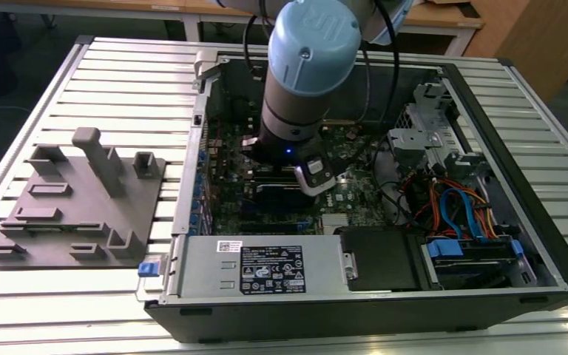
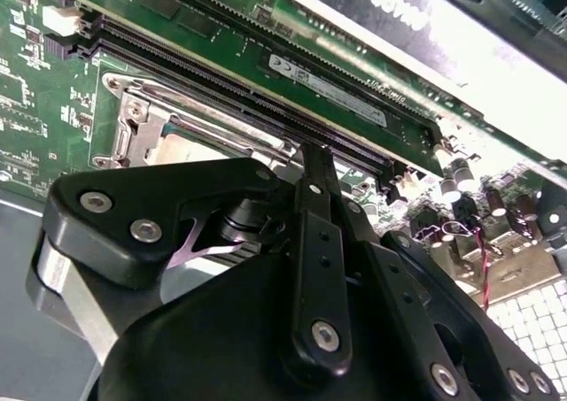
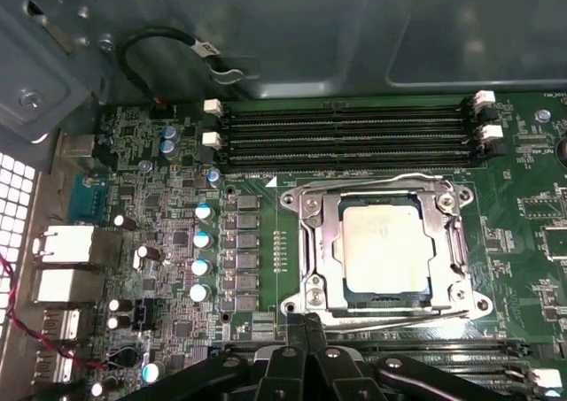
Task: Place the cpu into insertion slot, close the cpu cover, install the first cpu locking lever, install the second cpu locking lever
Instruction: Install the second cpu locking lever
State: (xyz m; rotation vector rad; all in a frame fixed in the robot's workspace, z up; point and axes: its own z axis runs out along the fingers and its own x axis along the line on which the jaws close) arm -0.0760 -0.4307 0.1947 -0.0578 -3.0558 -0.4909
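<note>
A slatted metal surface (image 1: pixel 116 74) is carrying an open computer case (image 1: pixel 521 148), which is lying on its side so that the motherboard (image 1: pixel 227 194) is facing up for work from above. At about nine o'clock from the case in the exterior view, a grey fixture tray (image 1: pixel 77 200) is sitting well apart from it on the same surface. The robot arm (image 1: pixel 309 66) is reaching straight down into the case, which is putting its wrist cameras close over the board.

In the first wrist view the insertion slot (image 3: pixel 312 242) is lying in the green board with memory slots (image 3: pixel 345 135) running along its twelve o'clock side. The cpu cover (image 3: pixel 443 219) is lying flat over the socket, and the cpu (image 3: pixel 385 246) is sitting inside, its silvery top showing through the cover's window, so the chip appears to be seated and the cover appears to be down. Thin wire locking levers (image 3: pixel 376 184) are running along the cover's edges; whether either one is hooked cannot be told.

The end effector (image 3: pixel 308 323) is standing just at the socket's six o'clock rim, near its seven o'clock corner, with its fingers (image 2: pixel 317 166) drawn together into a narrow tip, holding nothing that can be seen, likely so it can press a thin lever
</note>
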